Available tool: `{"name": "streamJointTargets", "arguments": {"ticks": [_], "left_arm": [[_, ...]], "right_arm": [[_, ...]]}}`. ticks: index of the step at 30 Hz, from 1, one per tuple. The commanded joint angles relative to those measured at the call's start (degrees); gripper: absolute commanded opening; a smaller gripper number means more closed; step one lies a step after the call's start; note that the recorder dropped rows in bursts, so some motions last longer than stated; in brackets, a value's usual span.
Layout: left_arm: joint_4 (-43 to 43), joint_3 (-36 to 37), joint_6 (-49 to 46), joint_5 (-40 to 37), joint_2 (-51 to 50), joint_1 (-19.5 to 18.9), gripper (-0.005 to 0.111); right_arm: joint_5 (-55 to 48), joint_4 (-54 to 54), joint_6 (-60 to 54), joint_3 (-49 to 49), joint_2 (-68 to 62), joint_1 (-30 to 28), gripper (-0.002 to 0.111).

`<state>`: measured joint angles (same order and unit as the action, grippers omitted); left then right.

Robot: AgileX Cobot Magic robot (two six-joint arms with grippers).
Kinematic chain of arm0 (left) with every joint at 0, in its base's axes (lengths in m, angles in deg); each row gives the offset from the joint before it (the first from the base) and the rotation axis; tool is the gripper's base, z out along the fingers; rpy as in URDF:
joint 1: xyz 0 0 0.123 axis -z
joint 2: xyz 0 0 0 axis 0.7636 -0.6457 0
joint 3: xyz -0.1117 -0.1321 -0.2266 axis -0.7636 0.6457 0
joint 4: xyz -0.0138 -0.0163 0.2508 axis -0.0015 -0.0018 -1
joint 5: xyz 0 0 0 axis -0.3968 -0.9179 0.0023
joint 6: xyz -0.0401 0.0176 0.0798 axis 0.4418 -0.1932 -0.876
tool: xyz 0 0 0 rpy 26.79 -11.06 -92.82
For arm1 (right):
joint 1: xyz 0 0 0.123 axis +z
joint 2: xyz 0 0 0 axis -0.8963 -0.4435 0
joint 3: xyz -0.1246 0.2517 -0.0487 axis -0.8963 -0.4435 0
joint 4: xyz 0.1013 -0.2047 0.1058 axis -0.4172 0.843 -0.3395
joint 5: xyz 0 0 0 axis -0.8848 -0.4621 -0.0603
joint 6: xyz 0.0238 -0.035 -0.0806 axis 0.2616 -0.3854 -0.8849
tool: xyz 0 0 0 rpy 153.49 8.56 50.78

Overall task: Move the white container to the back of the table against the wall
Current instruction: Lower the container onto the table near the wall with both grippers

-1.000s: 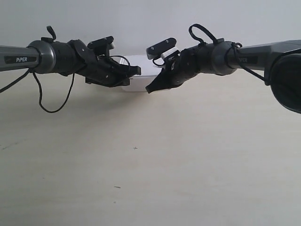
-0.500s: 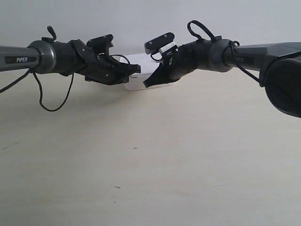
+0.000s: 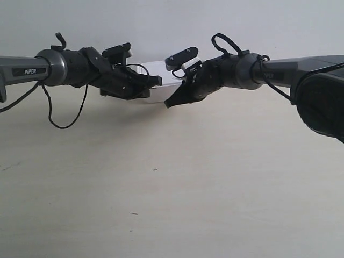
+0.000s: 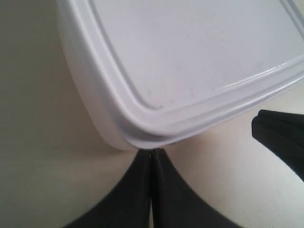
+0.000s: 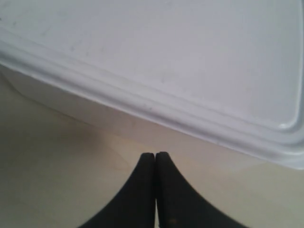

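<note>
The white container (image 3: 165,74) lies at the back of the table (image 3: 172,188), close to the wall (image 3: 161,27), and both grippers partly cover it. In the left wrist view my left gripper (image 4: 151,152) is shut, its tips touching a rounded corner of the lidded container (image 4: 190,61). My right gripper (image 5: 155,155) is also shut, its tips just short of the container's long side wall (image 5: 166,52). In the exterior view the arm at the view's left ends at a gripper (image 3: 158,80), and the arm at the view's right ends at a gripper (image 3: 167,103).
The other arm's black gripper (image 4: 280,140) shows at the edge of the left wrist view, near the container. A loose black cable (image 3: 59,115) hangs under the arm at the exterior view's left. A few dark specks (image 3: 155,169) mark the tabletop.
The arm at the exterior view's right has barely moved. The other arm has barely moved either. The container is in nearly the same place.
</note>
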<state>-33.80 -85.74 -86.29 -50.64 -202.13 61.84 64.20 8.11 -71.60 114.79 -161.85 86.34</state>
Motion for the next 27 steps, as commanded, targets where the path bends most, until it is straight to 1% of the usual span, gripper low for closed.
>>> {"name": "streamJointTargets", "arguments": {"ticks": [1,12,20,27], "left_arm": [[1.3,-2.5,-0.1,-1.0,-0.9,-0.5,0.0],[3.2,-6.5,-1.7,-2.5,-2.9,-1.0,0.0],[3.7,-7.0,-3.0,-2.4,-3.6,-1.0,0.0],[4.9,-10.2,-5.5,-4.8,-5.1,-1.0,0.0]], "right_arm": [[1.6,0.3,-0.2,0.4,0.3,-0.1,0.0],[3.2,0.5,-0.2,0.4,0.3,-0.2,0.0],[3.9,0.4,-0.2,0.4,0.2,-1.1,0.0],[5.1,0.4,-0.2,0.4,0.2,-1.1,0.0]]}}
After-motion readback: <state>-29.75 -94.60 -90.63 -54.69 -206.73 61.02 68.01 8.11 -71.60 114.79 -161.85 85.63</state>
